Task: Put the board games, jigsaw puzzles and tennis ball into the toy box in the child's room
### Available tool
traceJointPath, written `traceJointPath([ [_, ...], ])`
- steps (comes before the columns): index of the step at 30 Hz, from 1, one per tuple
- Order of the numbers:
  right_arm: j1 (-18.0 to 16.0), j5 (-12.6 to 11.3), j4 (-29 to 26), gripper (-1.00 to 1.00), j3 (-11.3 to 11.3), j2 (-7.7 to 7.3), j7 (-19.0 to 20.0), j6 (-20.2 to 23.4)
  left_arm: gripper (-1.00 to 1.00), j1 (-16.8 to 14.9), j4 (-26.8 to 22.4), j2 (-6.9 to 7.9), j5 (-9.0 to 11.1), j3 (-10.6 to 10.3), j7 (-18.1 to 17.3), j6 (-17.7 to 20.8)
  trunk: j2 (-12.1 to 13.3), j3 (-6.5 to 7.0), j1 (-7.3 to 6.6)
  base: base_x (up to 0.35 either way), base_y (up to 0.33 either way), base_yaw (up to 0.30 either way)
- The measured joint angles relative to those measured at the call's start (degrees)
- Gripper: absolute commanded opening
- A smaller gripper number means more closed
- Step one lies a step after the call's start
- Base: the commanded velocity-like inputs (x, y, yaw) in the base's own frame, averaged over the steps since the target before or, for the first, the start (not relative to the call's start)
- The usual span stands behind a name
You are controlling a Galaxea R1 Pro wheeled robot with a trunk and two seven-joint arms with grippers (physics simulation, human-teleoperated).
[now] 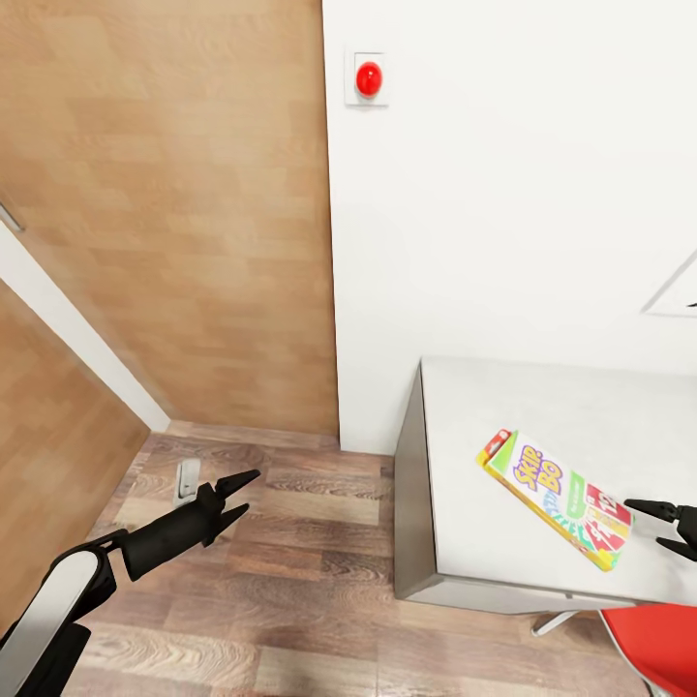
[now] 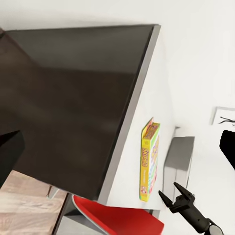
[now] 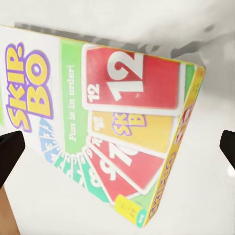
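One board game (image 1: 557, 494), a small yellow, green and red "Skip-Bo" box, lies flat on the pale grey table (image 1: 484, 426) by the white wall. My right gripper (image 1: 644, 523) hovers open just off the box's near right end, fingers apart and holding nothing. In the right wrist view the box (image 3: 112, 127) lies close between the two spread fingertips (image 3: 10, 156). My left gripper (image 1: 242, 492) hangs open and empty over the wood floor, left of the table. The left wrist view takes in the box (image 2: 149, 161) and the right gripper (image 2: 178, 196). Toy box, jigsaw puzzles, tennis ball and bed are out of view.
A red chair (image 1: 649, 649) stands at the table's near right corner. A wooden door (image 1: 165, 213) covers the left, with a door stop (image 1: 187, 481) on the floor. A red button (image 1: 369, 79) is on the wall. A picture frame's corner (image 1: 678, 290) shows at right.
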Motion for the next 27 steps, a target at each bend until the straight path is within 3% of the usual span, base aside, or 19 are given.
traceJointPath([
  [27,-0.8,0.1,4.9,1.0,0.4,0.62,0.0,0.0,1.0,0.0,0.0,0.0,0.0,0.0,0.0,0.0,0.0,-0.44,0.0,0.0,0.0,0.0],
])
